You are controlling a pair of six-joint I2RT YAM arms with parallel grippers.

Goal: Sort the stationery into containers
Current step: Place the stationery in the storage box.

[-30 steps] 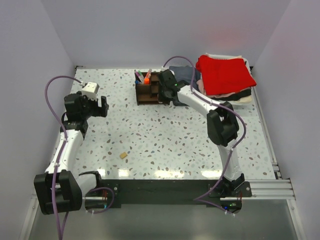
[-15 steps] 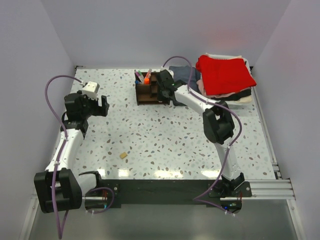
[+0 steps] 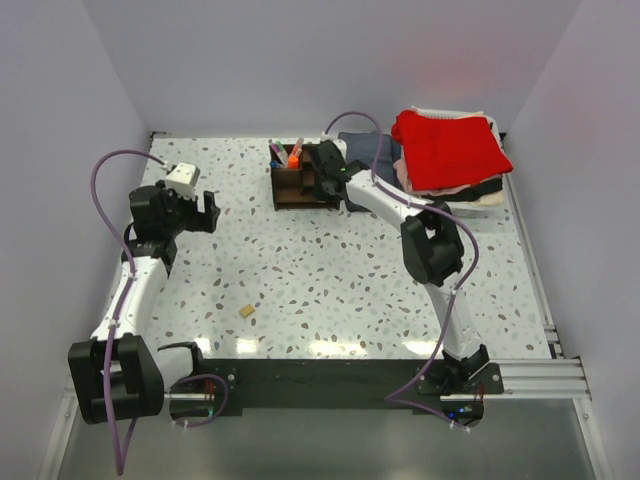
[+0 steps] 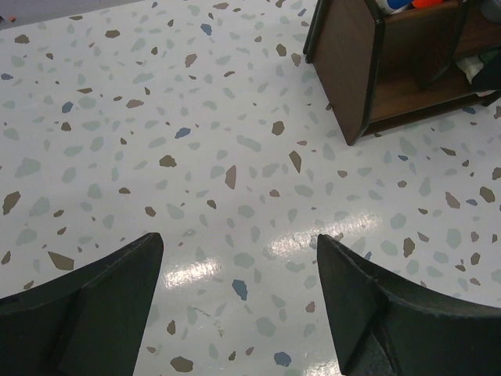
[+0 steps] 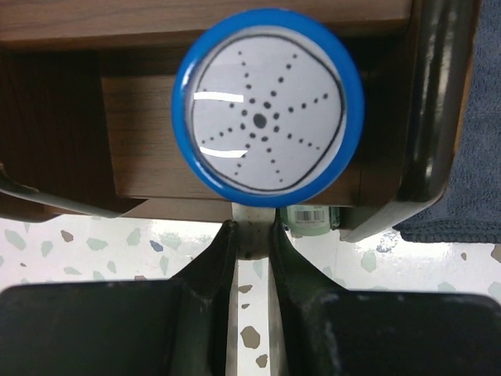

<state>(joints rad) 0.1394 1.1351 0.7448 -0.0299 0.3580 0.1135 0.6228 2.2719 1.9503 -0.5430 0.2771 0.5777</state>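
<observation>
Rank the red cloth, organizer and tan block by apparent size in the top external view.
Largest: red cloth.
Middle: organizer, clearly smaller.
Smallest: tan block, tiny by far, even though it lies nearer the camera.

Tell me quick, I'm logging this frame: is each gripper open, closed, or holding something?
Left gripper: open, holding nothing.
Right gripper: shut on the white stem of a blue-rimmed round disc.
</observation>
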